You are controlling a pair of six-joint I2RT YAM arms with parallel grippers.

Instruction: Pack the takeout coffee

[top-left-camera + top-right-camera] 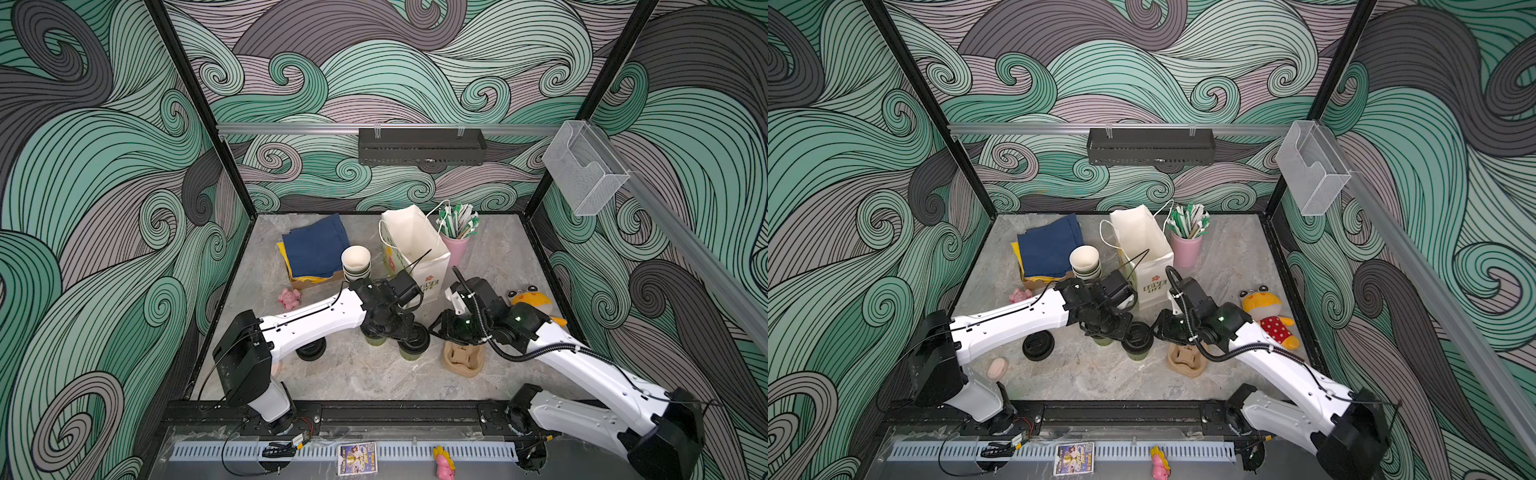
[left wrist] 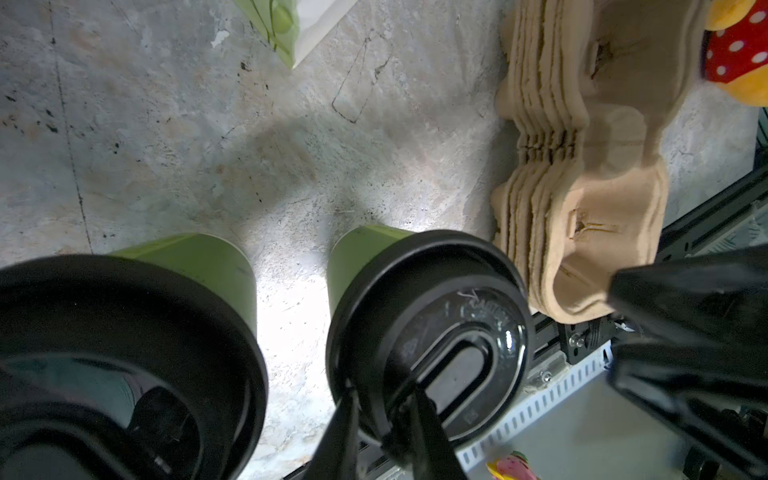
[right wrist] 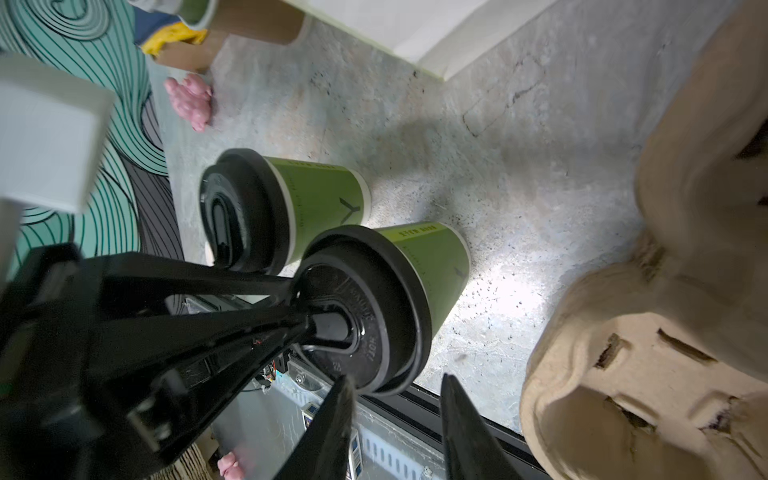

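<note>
Surface: grey marble table [image 1: 365, 378].
Left claw [image 2: 380, 395]: pinching the right cup's [image 3: 432, 266] black lid [image 2: 436, 332].
Right claw [image 3: 397, 378]: spread, empty, just beside that lid.
Right cup, left cup [image 3: 324, 195]: upright, axes vertical, lids up.

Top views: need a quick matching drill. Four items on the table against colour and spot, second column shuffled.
Things:
1. lidded cups
2. paper bag
3. carrier stack
4. folded cloth

Descriptions:
A. white, standing open at the back
B. navy, back left
C. olive-green with black lids, upright in the middle
D. brown pulp, front right

Pairs: 1-C; 2-A; 3-D; 4-B
</note>
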